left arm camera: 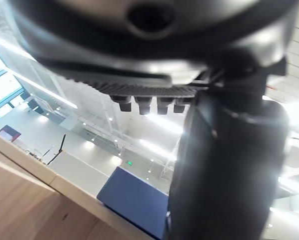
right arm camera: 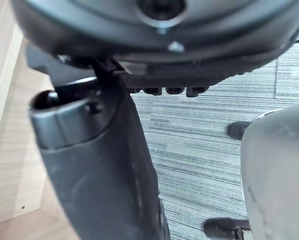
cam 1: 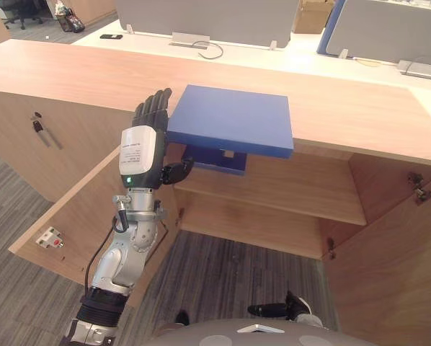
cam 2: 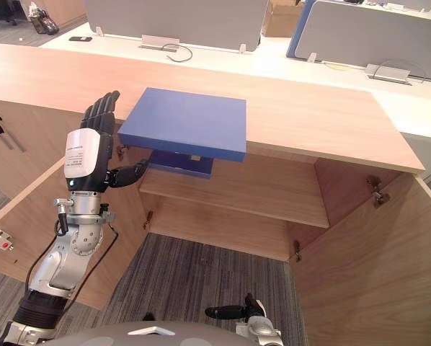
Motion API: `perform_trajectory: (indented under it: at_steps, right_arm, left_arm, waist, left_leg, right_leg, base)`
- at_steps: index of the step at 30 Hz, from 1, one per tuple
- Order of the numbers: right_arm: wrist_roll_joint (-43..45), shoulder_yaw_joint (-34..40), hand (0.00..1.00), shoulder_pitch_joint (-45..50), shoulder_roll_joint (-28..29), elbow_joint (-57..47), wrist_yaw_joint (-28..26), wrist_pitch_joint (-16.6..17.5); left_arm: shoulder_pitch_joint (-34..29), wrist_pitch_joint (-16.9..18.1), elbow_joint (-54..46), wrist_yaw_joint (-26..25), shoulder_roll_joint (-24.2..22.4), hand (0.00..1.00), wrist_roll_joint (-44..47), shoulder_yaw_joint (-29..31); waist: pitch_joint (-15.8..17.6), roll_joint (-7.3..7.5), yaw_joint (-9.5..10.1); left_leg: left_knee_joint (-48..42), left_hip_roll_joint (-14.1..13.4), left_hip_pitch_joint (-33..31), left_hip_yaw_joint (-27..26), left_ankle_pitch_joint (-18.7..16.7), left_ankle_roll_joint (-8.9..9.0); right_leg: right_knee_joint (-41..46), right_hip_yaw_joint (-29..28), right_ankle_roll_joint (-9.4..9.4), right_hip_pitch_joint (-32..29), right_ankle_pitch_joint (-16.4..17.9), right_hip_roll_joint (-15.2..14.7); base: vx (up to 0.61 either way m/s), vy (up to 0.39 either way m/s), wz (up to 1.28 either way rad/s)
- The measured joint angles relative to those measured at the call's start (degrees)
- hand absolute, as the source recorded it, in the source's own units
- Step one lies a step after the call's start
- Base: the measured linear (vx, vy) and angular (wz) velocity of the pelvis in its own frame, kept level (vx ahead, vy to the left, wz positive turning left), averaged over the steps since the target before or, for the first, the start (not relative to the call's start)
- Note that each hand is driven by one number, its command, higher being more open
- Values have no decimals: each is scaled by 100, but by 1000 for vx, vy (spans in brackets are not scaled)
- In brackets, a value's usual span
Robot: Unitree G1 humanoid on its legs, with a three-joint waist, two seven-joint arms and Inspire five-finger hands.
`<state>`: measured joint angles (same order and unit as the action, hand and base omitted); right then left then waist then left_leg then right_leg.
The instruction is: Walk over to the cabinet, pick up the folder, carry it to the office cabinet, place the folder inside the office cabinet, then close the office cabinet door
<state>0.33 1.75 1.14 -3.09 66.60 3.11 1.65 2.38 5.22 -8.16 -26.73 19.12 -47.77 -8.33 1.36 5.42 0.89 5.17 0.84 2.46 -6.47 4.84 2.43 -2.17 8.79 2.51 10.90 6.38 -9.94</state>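
the blue folder point(cam 1: 230, 119) is seen lying flat on the wooden cabinet top point(cam 1: 71, 72), its near part overhanging the front edge above the open compartment. the left hand point(cam 1: 145, 144) is raised just beside the folder's left edge. its fingers point(cam 1: 154, 107) are held straight and upward, and its thumb point(cam 1: 178, 171) is stretched out under the overhang. nothing is clasped by it, and whether the folder is touched cannot be told. the right hand point(cam 1: 277, 310) is held low by the body over the grey carpet point(right arm camera: 229, 100), its fingers relaxed and holding nothing.

the walk to the cabinet is judged done, and the pick-up is judged to be only at the reach. the folder has not been lifted. both doors, the left door point(cam 1: 78, 216) and the right door point(cam 1: 396, 252), are swung wide, and the inner shelf point(cam 1: 273, 191) holds a blue object. grasping, carrying, placing inside and shutting the door are all left to be done.
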Motion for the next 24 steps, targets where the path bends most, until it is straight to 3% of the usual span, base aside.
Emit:
perform_trajectory:
  at_steps: [8,24]
  right_arm:
    - [-1,-9,100,-38,-8,0,-1,0]
    - [1,-10,100,-57,-21,3,-1,1]
  left_arm:
    - [185,65,165,106,412,100,-21,-282]
    - [866,121,431,116,645,100,-241,-532]
  waist:
    - [10,29,-97]
    - [24,9,-172]
  left_leg:
    - [-18,-2,0,-6,-10,6]
    - [-3,-13,7,-20,-18,14]
  right_leg:
    - [3,-5,59,1,-38,7]
    - [-9,-7,78,-5,-53,7]
  base:
    - [-7,-42,-1]
    - [-39,-23,-1]
